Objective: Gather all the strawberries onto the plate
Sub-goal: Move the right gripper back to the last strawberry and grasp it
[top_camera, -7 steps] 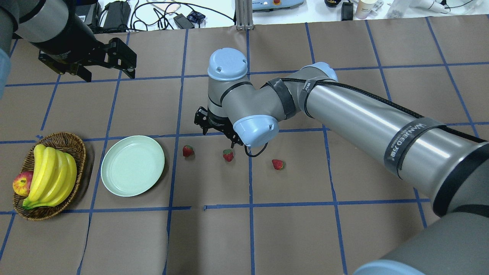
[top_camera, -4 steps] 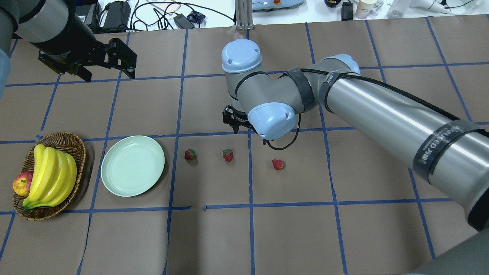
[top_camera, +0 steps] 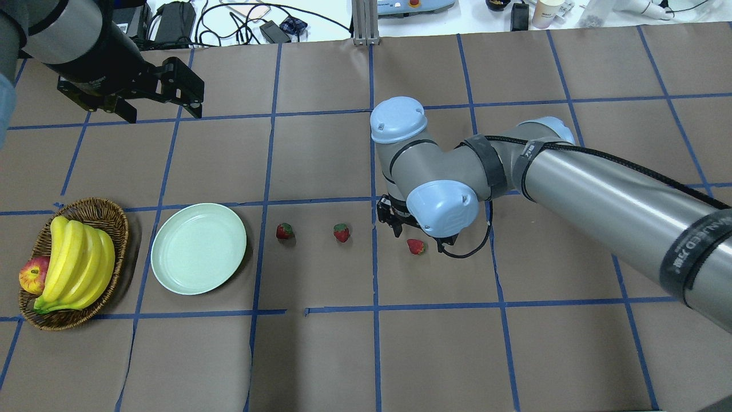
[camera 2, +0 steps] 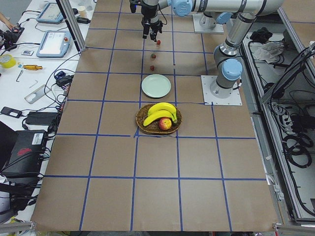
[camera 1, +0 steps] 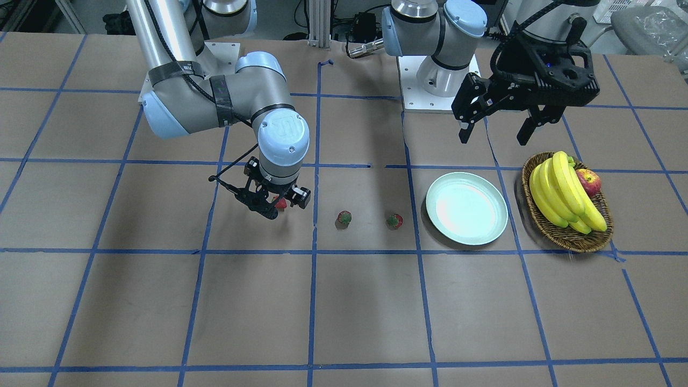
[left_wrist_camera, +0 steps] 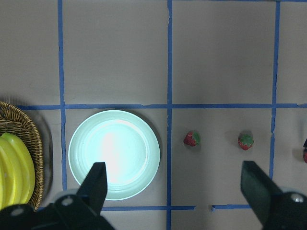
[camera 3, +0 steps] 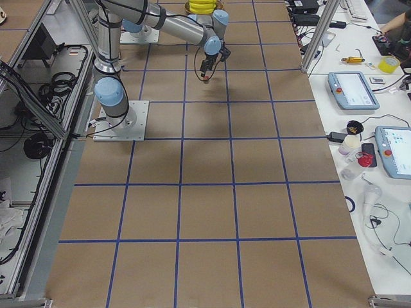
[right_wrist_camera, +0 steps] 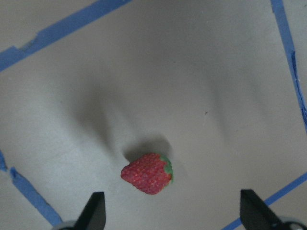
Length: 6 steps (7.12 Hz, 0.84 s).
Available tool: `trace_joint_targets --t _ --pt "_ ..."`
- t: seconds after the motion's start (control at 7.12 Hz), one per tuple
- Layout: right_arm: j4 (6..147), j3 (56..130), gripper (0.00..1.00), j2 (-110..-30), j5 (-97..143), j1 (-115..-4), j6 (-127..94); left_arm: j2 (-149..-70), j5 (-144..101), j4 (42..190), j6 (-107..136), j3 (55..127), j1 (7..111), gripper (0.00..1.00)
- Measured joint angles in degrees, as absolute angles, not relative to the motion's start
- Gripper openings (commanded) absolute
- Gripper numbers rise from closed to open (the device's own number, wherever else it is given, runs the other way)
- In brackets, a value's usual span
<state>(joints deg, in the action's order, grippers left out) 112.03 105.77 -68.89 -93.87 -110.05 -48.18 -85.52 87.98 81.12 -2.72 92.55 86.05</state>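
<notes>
Strawberries, three tiny red berries with green leafy caps, lie in a row across the middle of the overhead view, the rightmost strawberry [top_camera: 416, 246] farthest from the round pale mint plate [top_camera: 198, 249], which holds none. Our right gripper [right_wrist_camera: 173, 196] hangs spread and empty above that berry, which sits left of centre between the fingers, so we judge it best to centre first, descend straight and pinch gently. Our left gripper [left_wrist_camera: 172, 167] is splayed, empty.

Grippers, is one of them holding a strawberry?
No, nothing is held. The right gripper is open over a strawberry, with its fingers wide of the berry and not touching it. The left gripper is open and empty too.
</notes>
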Motion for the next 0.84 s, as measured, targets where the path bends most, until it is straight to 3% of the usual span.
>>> trace_joint_targets --t 0.56,0.84 --pt "116.84 108.33 0.99 -68.64 -92.38 -110.06 -31.19 -85.52 87.98 81.12 -2.73 92.55 86.04 1.00" --pt "117.96 108.39 0.79 -68.34 -92.47 -110.10 -23.09 -85.52 87.98 81.12 -2.73 92.55 86.05 1.00"
